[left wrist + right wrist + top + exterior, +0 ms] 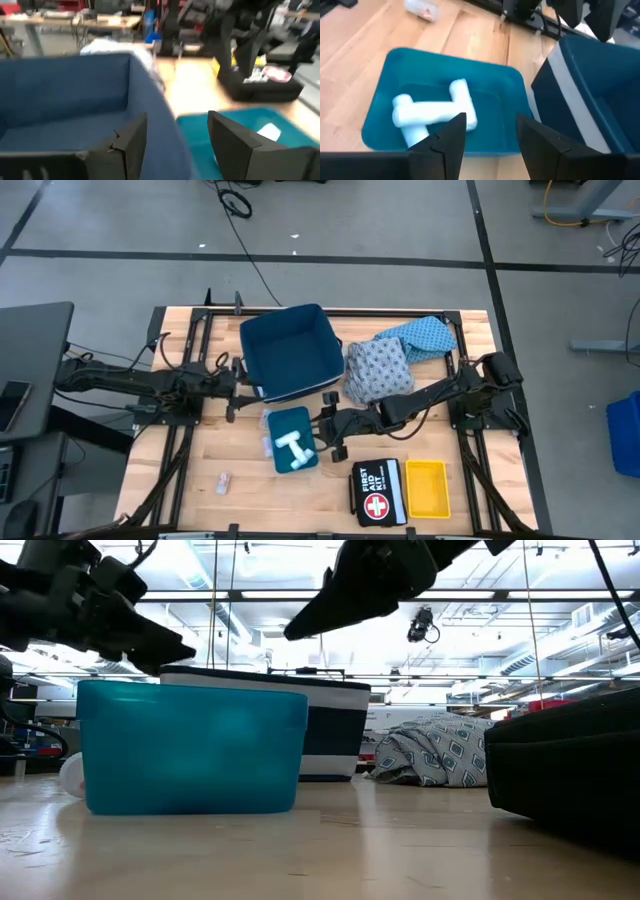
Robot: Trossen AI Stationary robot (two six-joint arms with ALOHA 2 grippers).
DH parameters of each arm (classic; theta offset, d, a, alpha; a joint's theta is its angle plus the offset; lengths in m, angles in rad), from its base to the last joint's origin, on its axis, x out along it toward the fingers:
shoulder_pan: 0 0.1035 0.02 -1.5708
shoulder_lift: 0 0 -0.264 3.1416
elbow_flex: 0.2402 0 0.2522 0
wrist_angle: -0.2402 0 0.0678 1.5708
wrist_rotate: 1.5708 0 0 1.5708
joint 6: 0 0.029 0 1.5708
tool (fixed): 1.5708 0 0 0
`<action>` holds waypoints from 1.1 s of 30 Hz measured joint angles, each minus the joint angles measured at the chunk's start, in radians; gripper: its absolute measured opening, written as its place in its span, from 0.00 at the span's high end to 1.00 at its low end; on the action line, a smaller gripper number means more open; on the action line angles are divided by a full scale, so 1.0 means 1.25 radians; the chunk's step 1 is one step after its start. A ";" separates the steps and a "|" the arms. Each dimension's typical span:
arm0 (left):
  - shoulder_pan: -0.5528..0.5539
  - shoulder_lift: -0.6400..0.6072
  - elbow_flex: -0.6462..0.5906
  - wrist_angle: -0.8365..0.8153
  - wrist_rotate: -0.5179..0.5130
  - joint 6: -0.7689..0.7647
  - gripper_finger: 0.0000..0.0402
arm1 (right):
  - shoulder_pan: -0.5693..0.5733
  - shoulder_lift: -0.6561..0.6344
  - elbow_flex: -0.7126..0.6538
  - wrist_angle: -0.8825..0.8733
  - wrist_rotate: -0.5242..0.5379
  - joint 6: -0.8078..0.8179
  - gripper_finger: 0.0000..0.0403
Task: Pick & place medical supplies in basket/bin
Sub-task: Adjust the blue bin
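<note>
Over the teal tray (283, 423), the right gripper (487, 132) is hovering with fingers parted and holding nothing, facing the white rolls (427, 112) lying inside. Beside the navy basket (290, 350), the left gripper (175, 142) is moving and closing, likewise empty. Both patterned garments (385, 365) are lying just past the basket. Judged step: leaving the rolls; next, reaching for a patterned garment.

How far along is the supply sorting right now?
Done: white rolls lie in the teal tray. In hand: nothing; the right gripper hovers open over that tray, the left gripper closing at the navy bin. Left: both patterned cloths and a small packet on the table.
</note>
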 joint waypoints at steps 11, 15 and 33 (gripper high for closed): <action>-0.026 -0.002 0.001 0.133 0.249 -0.019 0.56 | -0.073 0.005 -0.005 0.024 0.032 0.001 0.59; -0.031 -0.002 0.001 0.133 0.267 -0.019 0.58 | -0.117 0.005 -0.017 0.027 0.034 0.004 0.70; -0.031 -0.002 0.001 0.115 0.265 -0.016 0.59 | -0.249 0.005 -0.024 0.085 -0.018 0.007 0.99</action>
